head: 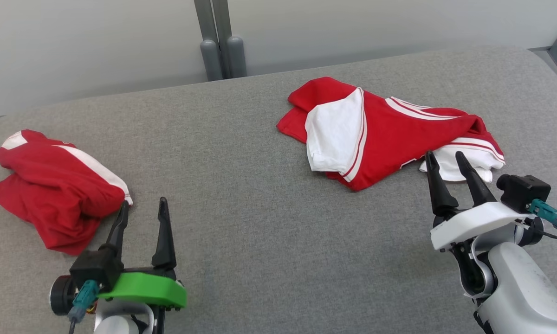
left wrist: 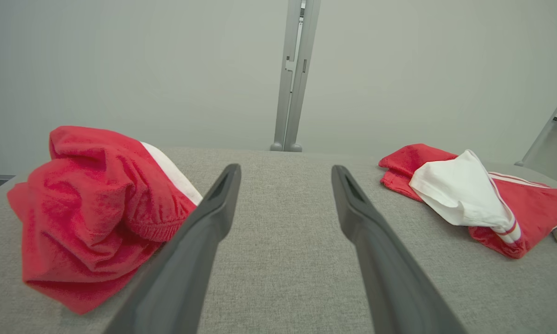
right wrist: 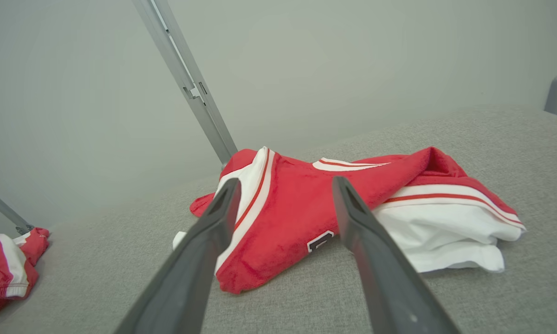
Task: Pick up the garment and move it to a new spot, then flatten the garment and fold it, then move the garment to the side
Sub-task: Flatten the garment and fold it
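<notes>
Just beyond right gripper (head: 444, 155) (spread wide): garment (head: 390, 134)

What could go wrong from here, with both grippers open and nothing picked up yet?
1. The right gripper points at the bunched near edge of the red-and-white shirt; a pinch there may catch just one layer.
2. The left gripper is close beside the crumpled red garment and could snag or drag it.

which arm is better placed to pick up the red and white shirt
Right. The right tool is open, pointing at the near edge of the red and white shirt with its fingertips right by it. The left tool, also open, is beside the crumpled red garment, well away.
</notes>
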